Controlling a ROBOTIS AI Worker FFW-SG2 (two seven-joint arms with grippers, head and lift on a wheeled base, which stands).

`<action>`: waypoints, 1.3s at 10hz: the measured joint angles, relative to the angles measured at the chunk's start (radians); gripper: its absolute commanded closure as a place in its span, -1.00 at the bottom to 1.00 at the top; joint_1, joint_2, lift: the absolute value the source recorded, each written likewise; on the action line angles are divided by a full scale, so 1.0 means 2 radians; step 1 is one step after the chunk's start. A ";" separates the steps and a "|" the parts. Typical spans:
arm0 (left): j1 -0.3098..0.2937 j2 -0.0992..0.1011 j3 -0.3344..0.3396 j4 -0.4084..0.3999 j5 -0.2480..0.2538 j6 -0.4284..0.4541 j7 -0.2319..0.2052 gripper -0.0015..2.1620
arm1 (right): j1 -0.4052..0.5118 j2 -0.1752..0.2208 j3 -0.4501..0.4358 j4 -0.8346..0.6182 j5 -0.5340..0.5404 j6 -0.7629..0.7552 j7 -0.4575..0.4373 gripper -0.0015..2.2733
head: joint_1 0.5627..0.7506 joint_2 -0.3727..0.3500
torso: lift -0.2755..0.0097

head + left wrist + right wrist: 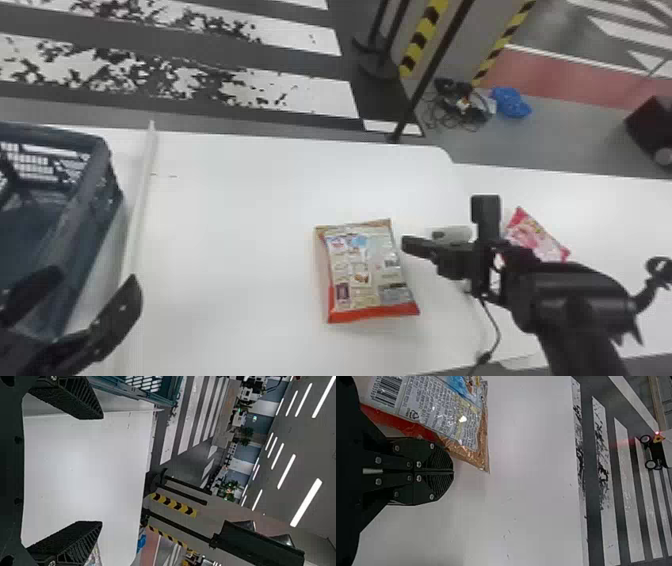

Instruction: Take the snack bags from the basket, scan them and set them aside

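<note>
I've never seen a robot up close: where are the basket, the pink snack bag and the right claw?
Basket [91,215], head view, on its right side wall.
Pink snack bag [538,241], head view, on its printed face.
Right claw [452,471], right wrist view, between its closed fingertips.

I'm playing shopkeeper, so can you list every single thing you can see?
big snack bag: one, pale print with red end, middle of the nearer table
small snack bag: one, pink, partly behind the right arm
basket: one, dark blue-grey, far left
device with cable, maybe the scanner: one, pale grey, behind the right gripper
strip: one, white, beside the basket
tables: seemingly two, white, side by side
striped bands: two, yellow and black, beyond the tables
blue bundle: one, on the floor
cable tangle: one, mostly black, beside the bundle
left gripper: one, black, open, near the basket
right gripper: one, black, shut, beside the big bag
</note>
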 measured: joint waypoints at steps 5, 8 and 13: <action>-0.022 0.005 -0.012 0.011 0.002 0.008 0.000 -0.96 | 0.159 0.070 -0.092 -0.221 -0.016 -0.083 -0.077 0.97 | 0.41 -0.94 | 0.41; -0.025 0.006 -0.019 0.012 -0.001 0.007 0.024 -0.96 | 0.193 0.125 -0.073 -0.257 -0.041 -0.113 -0.073 0.97 | 0.41 -0.78 | 0.41; -0.024 0.006 -0.050 -0.020 -0.063 -0.015 0.079 -0.96 | 0.194 0.158 -0.001 -0.180 0.001 -0.217 -0.100 0.97 | 0.41 -0.56 | 0.41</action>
